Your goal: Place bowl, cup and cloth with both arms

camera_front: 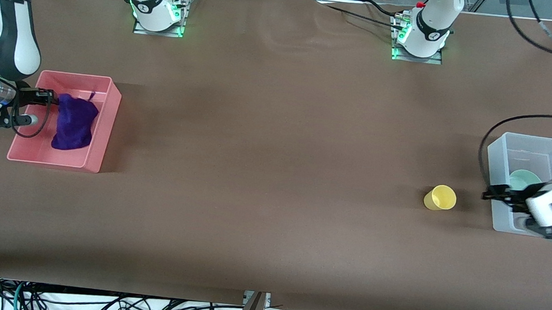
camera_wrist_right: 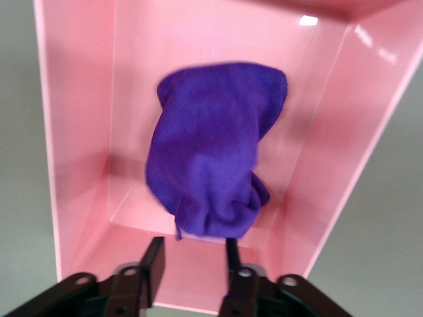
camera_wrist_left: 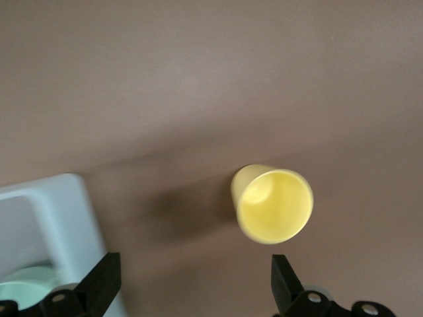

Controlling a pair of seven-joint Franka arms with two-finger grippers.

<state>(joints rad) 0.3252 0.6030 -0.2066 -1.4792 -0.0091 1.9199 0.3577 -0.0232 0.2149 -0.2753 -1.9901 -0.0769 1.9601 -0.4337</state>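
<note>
A purple cloth [camera_front: 74, 123] lies bunched up in a pink bin [camera_front: 99, 145] at the right arm's end of the table. The right gripper [camera_front: 54, 98] hangs over the bin, right at the edge of the cloth. In the right wrist view its two black fingers [camera_wrist_right: 154, 263] sit a little apart, with the cloth [camera_wrist_right: 213, 151] lying in the bin [camera_wrist_right: 79, 99] just past their tips, and nothing is pinched between them. At the left arm's end of the table stands a clear plastic bin [camera_front: 499, 154], and a mint-green bowl [camera_front: 523, 181] sits inside it. The left gripper [camera_front: 498, 194] hangs over the edge of that clear bin, on the side toward the cup. Its jaws are spread wide and hold nothing. A yellow cup [camera_front: 440, 197] stands upright on the brown table [camera_front: 274, 174], near the clear bin but not touching it. In the left wrist view the cup [camera_wrist_left: 272, 203] shows its round open mouth, with the bin's corner [camera_wrist_left: 59, 218] off to one side.
</note>
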